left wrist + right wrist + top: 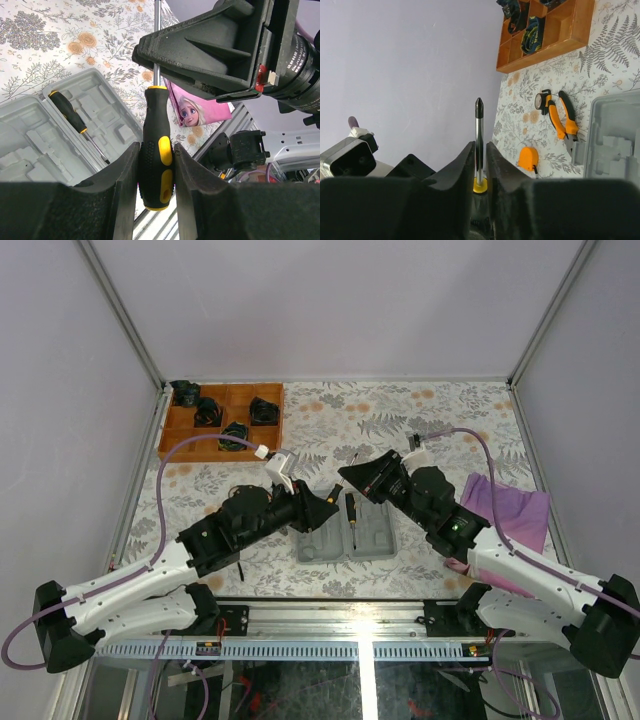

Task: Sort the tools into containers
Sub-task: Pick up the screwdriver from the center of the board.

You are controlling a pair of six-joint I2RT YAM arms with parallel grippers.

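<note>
A black-and-yellow screwdriver (156,150) is held up in the air between both arms. My left gripper (156,167) is shut on its thick handle. My right gripper (479,155) is closed around its steel shaft (479,135) just above the yellow collar, with the tip sticking out past the fingers. In the top view the two grippers (318,508) (352,473) meet above the open grey case (325,545). A slim black-and-yellow screwdriver (70,112) lies in one of the case's recesses. The orange-handled pliers (562,120) and the orange tape measure (528,158) lie on the floral table beside the case (615,135).
A wooden compartment tray (222,420) holding dark round items stands at the back left. A pink cloth (515,505) lies at the right. Metal frame posts and white walls enclose the table, and a rail runs along its near edge.
</note>
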